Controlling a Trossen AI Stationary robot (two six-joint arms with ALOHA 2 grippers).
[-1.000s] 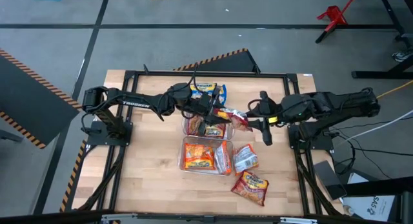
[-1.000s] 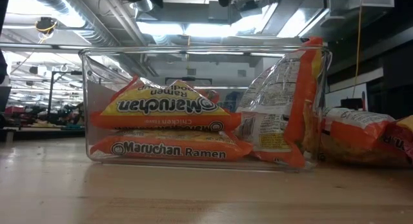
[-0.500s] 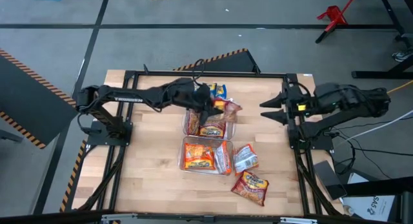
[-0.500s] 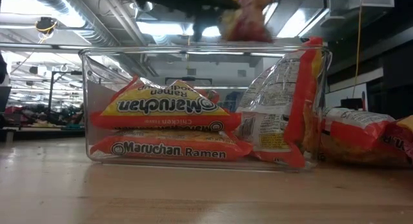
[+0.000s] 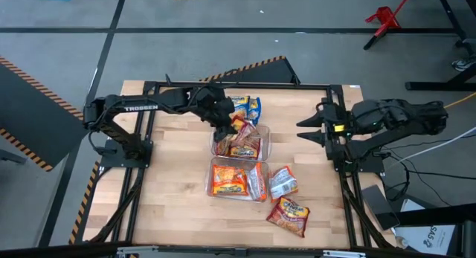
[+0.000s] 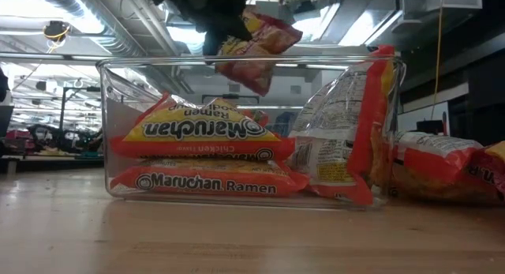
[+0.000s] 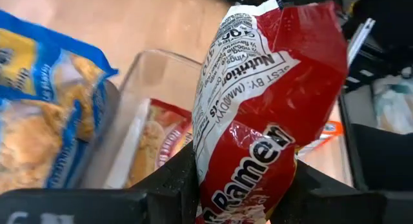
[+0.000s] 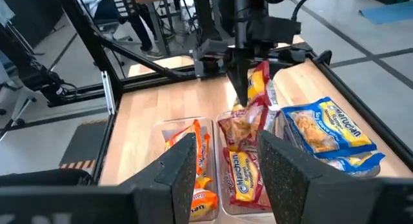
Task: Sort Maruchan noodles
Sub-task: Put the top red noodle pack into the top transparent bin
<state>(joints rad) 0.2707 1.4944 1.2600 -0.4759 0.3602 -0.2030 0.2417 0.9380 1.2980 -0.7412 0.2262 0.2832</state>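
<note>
Left gripper (image 5: 227, 129) clamped on red ramen packet (image 7: 264, 114), holding it above the far clear bin (image 5: 263, 144). Right gripper (image 5: 306, 128) partly open, holding nothing, at table's right edge.

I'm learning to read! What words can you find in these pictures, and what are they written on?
"Maruchan Ramen": lower orange packet in the near clear bin.
"Maruchan", upside down: upper orange packet.
"Nutrition" and "Ramen": red packet held in the left tool.
"TROSSEN": left arm.
"Maruchan": blue packet.
Fine print on the packets is too small to read.
The right tool shows no words.
</note>
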